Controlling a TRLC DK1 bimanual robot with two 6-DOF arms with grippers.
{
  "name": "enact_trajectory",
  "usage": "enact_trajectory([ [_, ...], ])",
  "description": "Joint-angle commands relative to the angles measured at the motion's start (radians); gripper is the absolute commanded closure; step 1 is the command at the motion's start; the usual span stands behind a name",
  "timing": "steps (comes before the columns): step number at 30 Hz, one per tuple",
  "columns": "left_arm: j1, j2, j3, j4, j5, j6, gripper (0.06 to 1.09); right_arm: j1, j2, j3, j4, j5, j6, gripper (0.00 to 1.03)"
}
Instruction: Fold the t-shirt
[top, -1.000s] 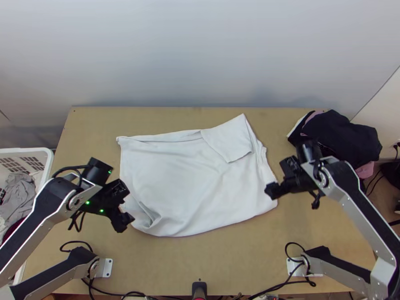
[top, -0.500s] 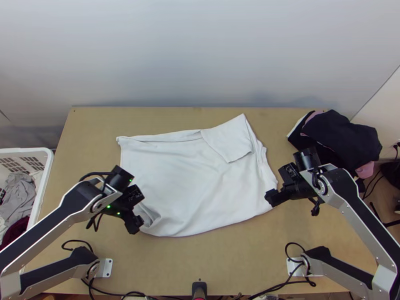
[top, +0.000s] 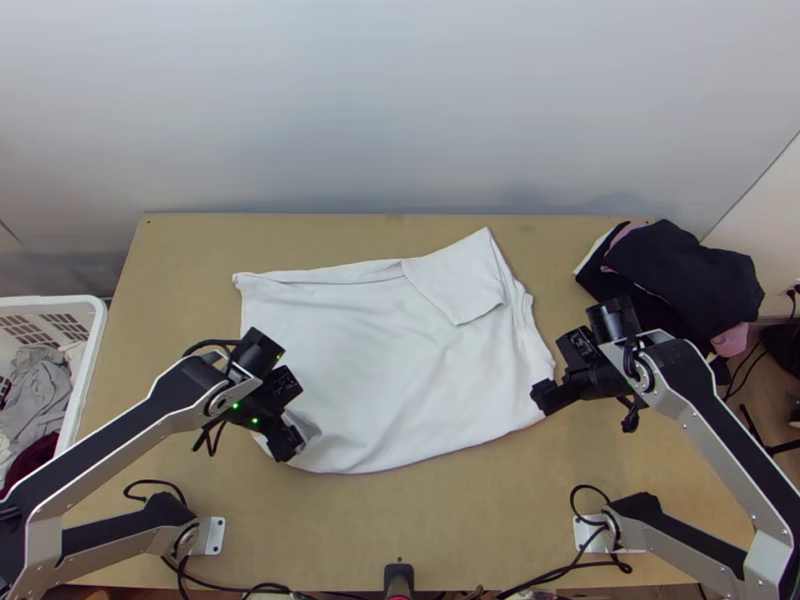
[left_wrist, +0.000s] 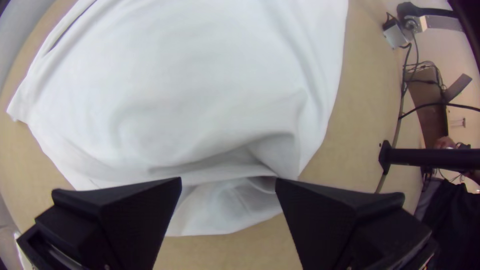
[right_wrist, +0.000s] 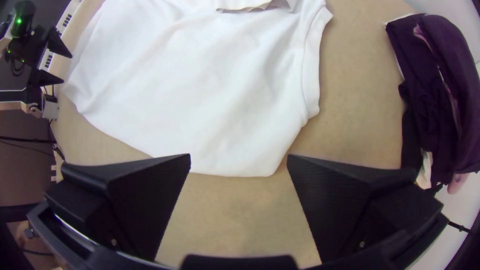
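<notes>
Lying part-folded on the light wooden bench (top: 450, 520), the white fabric T-shirt (top: 400, 370) has been reached at its rumpled near-left corner by the wide-spread black left hand (left_wrist: 228, 179); with the black right hand (right_wrist: 239, 156) parted wide at near right, a paired grip appears readied.

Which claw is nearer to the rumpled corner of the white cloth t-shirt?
Left. The left claw is open, at this rumpled corner; the right claw, also open, is by the near corner on the t-shirt's other side.

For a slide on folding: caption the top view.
White t-shirt on the table, left gripper and right gripper at its near corners.
</notes>
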Motion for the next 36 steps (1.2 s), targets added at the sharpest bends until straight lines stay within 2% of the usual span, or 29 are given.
enact_trajectory([
  [1, 0.0, 0.017, -0.037, 0.044, 0.004, -0.035, 0.17, 0.0, -0.001, -0.005, 0.009, 0.003, -0.006, 0.13],
  [11, -0.001, -0.021, -0.077, 0.039, 0.018, -0.046, 0.17, 0.0, -0.005, -0.025, 0.021, 0.006, -0.006, 0.13],
  [23, -0.007, -0.029, -0.019, -0.024, 0.111, -0.058, 0.17, -0.004, -0.03, -0.051, 0.031, 0.044, -0.02, 0.13],
  [36, -0.026, -0.026, -0.049, 0.009, 0.102, -0.062, 0.17, -0.007, -0.03, -0.065, 0.046, 0.055, -0.022, 0.13],
])
